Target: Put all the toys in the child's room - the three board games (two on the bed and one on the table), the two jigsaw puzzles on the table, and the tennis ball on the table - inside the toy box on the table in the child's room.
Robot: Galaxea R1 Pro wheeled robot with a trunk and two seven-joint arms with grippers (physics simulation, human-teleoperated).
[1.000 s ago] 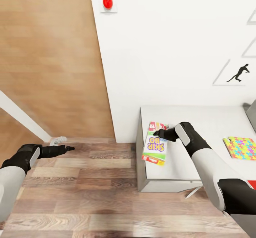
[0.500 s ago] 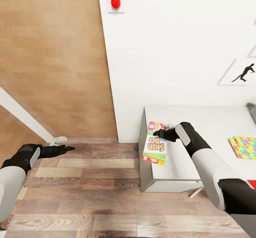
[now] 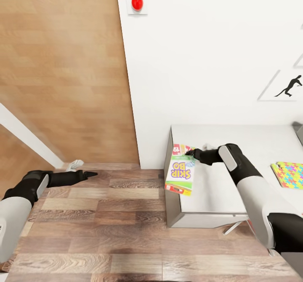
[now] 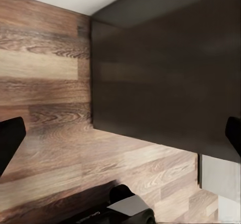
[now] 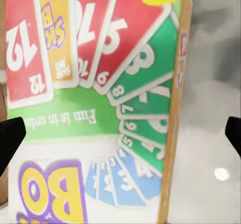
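A SKIP-BO board game [image 3: 180,170] lies flat on the table [image 3: 219,191], with its left side hanging over the table's left edge. My right gripper [image 3: 190,152] hovers at the box's far end. In the right wrist view its fingertips stand wide apart on either side of the printed cover [image 5: 100,108], so it is open and holds nothing. A jigsaw puzzle [image 3: 289,175] lies on the table at the right. My left gripper [image 3: 90,174] is open, low over the wood floor to the left of the table.
A grey bin corner [image 3: 298,131] shows at the right edge of the head view. A white wall with a red button [image 3: 137,2] and a silhouette print [image 3: 289,86] rises behind the table. Brown wooden doors [image 3: 63,71] stand at the left, and plank floor [image 3: 105,231] lies in front.
The camera shifted at first. Since then the SKIP-BO box has slid slightly left over the table's edge. My right gripper has drawn back right, and my left gripper has moved a little right.
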